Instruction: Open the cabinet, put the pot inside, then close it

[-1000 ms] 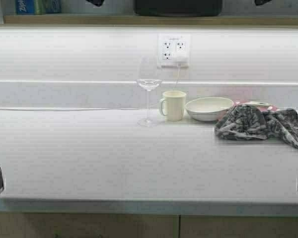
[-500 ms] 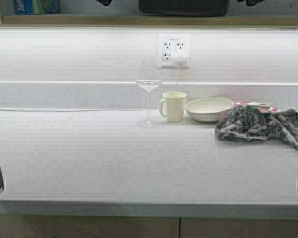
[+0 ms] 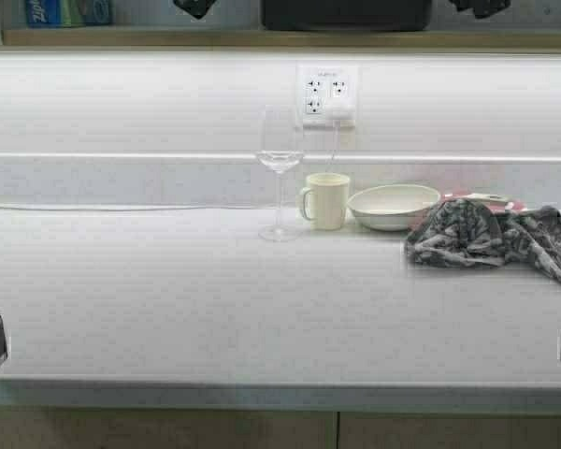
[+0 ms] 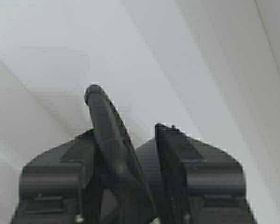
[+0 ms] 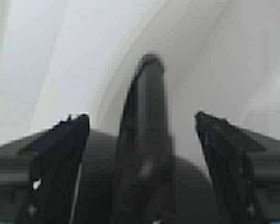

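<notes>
Black pot [image 3: 346,13] sits on the cabinet shelf [image 3: 262,37] — both grippers, left [image 3: 195,7] and right [image 3: 482,7], released and backing off since a second ago — doors next.

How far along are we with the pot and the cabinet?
Done: the pot sits on the shelf of the cabinet, which must be open. In hand: the left gripper and right gripper flank the pot, the right open around a handle. Left: back away and close it.
</notes>
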Controlling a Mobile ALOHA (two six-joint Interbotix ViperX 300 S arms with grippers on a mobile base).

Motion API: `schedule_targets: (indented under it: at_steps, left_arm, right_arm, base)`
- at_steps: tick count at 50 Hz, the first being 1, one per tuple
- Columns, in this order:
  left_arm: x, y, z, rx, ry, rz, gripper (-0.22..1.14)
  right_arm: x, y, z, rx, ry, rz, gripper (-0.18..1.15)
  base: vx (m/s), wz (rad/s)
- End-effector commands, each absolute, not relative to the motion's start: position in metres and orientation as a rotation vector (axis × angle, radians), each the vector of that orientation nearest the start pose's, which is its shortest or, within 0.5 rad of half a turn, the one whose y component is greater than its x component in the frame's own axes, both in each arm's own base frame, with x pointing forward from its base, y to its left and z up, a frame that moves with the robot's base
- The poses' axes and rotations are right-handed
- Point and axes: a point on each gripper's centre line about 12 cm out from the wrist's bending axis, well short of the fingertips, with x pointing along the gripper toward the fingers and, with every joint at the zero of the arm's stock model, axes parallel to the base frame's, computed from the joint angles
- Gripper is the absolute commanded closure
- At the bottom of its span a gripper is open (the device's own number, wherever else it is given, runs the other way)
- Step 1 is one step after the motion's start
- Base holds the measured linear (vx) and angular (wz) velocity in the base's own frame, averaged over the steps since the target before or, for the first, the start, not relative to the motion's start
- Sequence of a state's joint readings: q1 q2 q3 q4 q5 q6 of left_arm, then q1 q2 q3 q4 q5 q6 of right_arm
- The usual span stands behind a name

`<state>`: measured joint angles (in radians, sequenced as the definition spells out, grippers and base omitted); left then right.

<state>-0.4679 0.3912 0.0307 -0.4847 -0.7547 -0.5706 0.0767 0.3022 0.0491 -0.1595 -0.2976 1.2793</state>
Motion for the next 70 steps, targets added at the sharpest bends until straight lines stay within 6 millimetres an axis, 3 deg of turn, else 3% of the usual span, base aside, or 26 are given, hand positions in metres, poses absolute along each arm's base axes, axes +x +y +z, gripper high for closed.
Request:
schedule_targets:
  at_steps: [1,12,41,51,62,67,70]
  left_arm:
    - [0.501,-0.202,0.329,-1.087,-0.262,-0.283,0.14]
    - [0.497,-0.200,0.327,-1.164,-0.278,-0.307,-0.06]
    - [0.467,-0.172,0.320,-1.188,-0.308,-0.275,-0.06]
    - [0.448,-0.162,0.315,-1.176,-0.305,-0.259,-0.06]
    - [0.418,-0.148,0.304,-1.139,-0.298,-0.246,-0.06]
    - [0.405,-0.145,0.299,-1.106,-0.285,-0.257,0.02]
    - [0.399,-0.144,0.297,-1.092,-0.275,-0.266,0.14]
  right_arm:
    - [0.535,0.043,0.321,1.119,0.045,0.121,-0.01]
    - [0.533,0.042,0.322,1.116,0.044,0.120,-0.01]
    - [0.508,0.017,0.325,1.096,0.020,0.080,-0.01]
    - [0.487,0.017,0.320,1.066,0.032,0.079,-0.01]
    - [0.460,0.017,0.329,1.021,-0.005,0.110,-0.01]
    - [0.445,0.017,0.328,1.018,-0.009,0.116,0.01]
    - [0.434,0.017,0.325,1.014,-0.005,0.114,0.03]
  base:
    - [0.00,0.00]
    - [0.00,0.00]
    - [0.00,0.00]
    - [0.00,0.00]
    - [0.00,0.00]
    - [-0.01,0.00]
    - [-0.01,0.00]
